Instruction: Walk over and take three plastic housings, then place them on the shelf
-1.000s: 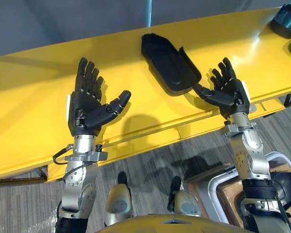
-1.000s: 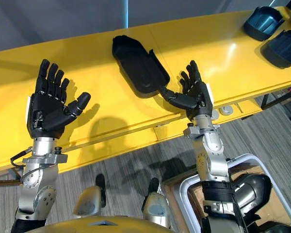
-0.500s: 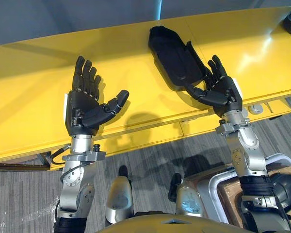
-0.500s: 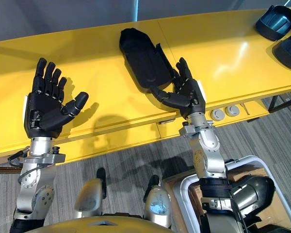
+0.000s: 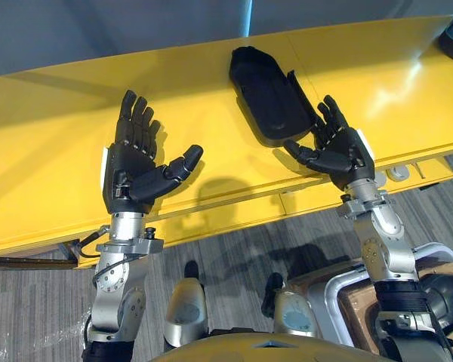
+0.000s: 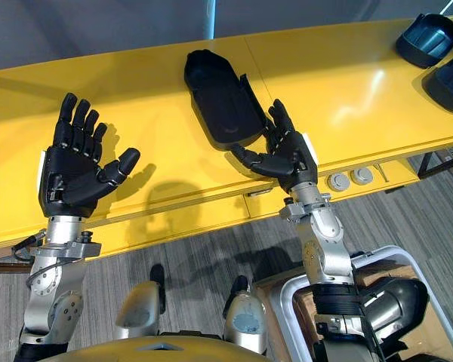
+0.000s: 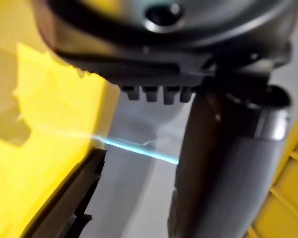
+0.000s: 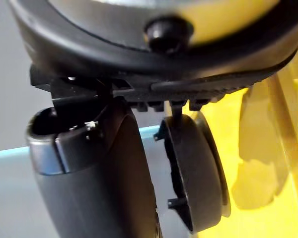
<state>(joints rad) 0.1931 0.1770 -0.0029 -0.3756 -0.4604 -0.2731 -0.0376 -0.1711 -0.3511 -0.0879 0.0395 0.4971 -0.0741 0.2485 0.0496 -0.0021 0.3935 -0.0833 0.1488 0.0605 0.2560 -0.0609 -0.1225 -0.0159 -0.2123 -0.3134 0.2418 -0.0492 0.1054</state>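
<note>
Black plastic housing (image 5: 266,94) is lying hollow side up on the yellow table (image 5: 53,151), well back from the near edge. It is a long shallow matte shell with a rounded far end and a raised flap on its right wall, sitting at a slant. Right hand (image 5: 341,148) is hovering just beside the housing's near right end with fingers straight and spread, thumb reaching toward the shell's near tip; cannot tell if it is touching, and it is grasping nothing. Left hand (image 5: 134,164) is hanging over the table well to the left, palm showing, fingers relaxed, holding nothing. Two more dark housings (image 6: 423,32) are sitting at the table's far right. Against a second ago, the right hand is sitting closer in to the housing; the left hand's pose is staying the same, and the whole view has shifted slightly.
</note>
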